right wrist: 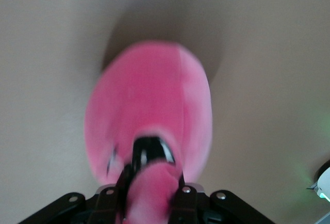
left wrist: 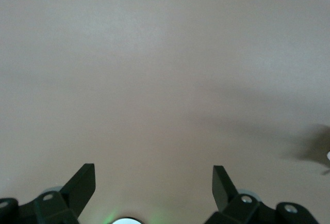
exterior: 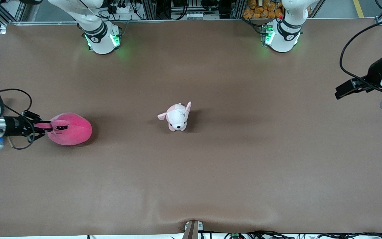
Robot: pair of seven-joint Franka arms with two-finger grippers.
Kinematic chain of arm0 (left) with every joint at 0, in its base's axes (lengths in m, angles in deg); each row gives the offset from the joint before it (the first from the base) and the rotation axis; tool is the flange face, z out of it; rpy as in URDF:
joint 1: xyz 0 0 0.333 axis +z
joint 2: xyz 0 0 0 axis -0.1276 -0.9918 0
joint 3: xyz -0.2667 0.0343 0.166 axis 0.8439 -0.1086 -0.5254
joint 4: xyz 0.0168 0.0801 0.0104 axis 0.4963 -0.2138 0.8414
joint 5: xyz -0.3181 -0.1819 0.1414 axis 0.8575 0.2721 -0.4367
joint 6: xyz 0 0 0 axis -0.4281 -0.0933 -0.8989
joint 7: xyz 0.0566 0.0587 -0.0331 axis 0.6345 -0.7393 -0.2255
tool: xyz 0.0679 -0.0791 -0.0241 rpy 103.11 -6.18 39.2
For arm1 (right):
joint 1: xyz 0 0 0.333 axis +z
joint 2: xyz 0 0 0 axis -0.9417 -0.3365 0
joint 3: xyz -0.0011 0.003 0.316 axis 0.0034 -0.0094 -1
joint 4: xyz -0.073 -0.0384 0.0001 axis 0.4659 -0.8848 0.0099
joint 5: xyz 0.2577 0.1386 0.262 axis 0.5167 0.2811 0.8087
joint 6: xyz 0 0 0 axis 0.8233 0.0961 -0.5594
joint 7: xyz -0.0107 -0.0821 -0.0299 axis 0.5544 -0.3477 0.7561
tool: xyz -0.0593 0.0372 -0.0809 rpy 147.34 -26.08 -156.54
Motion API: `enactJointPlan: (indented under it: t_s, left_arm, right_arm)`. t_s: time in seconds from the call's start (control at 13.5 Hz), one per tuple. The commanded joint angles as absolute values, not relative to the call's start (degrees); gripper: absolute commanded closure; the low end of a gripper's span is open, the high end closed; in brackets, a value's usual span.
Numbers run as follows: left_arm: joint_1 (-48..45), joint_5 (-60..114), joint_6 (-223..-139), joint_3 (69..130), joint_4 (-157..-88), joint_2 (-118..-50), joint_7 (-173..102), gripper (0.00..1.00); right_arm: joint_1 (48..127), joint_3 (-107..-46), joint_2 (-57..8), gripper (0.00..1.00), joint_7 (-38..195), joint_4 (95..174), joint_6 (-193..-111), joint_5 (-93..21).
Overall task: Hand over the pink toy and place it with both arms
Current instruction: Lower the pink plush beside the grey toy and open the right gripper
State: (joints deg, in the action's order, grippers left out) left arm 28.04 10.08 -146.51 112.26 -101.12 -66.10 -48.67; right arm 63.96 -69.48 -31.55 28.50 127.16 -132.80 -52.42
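The pink toy (exterior: 73, 129) is a hot-pink round plush at the table's surface, toward the right arm's end. My right gripper (exterior: 46, 126) reaches in low from that end and is opening around one of the toy's eye stalks. In the right wrist view that stalk fills the gap between the fingers of the right gripper (right wrist: 150, 180), and the toy's body (right wrist: 149, 105) bulges out past them. My left gripper (exterior: 340, 91) hangs open and empty over the left arm's end of the table. The left wrist view shows its gripper (left wrist: 153, 175) over bare brown table only.
A small pale pink-and-white puppy plush (exterior: 177, 117) stands near the middle of the brown table (exterior: 244, 159), between the two grippers. The two arm bases (exterior: 101, 39) (exterior: 282, 36) stand along the edge farthest from the front camera.
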Motion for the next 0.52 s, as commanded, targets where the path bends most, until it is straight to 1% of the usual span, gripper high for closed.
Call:
enactJointPlan:
  t_s: [0.0, 0.07, 0.15, 0.22, 0.45]
  left_arm:
    - [14.51, 12.67, -145.81, 96.8, -103.49, -61.4, -43.7, 0.0]
    - [11.14, 14.86, -145.81, 93.09, -104.72, -60.43, -43.18, 0.0]
    - [7.72, 16.19, -145.63, 89.31, -105.95, -59.46, -43.0, 0.0]
    - [4.64, 16.29, -145.63, 87.01, -107.62, -57.88, -43.17, 0.0]
    - [2.06, 15.5, -145.72, 85.58, -111.4, -53.57, -43.44, 0.0]
  right_arm:
    - [63.13, -70.38, -31.94, 0.0, 28.9, 127.44, -132.47, -51.87]
    - [63.3, -70.47, -31.86, 0.0, 29.08, 126.22, -132.04, -51.78]
    - [63.57, -70.64, -31.34, 0.0, 28.9, 123.51, -129.68, -51.61]
    - [63.57, -70.65, -31.42, 0.0, 28.99, 119.92, -125.14, -51.43]
    - [64.62, -71.17, -30.98, 0.0, 31.01, 108.06, -113.61, -51.52]
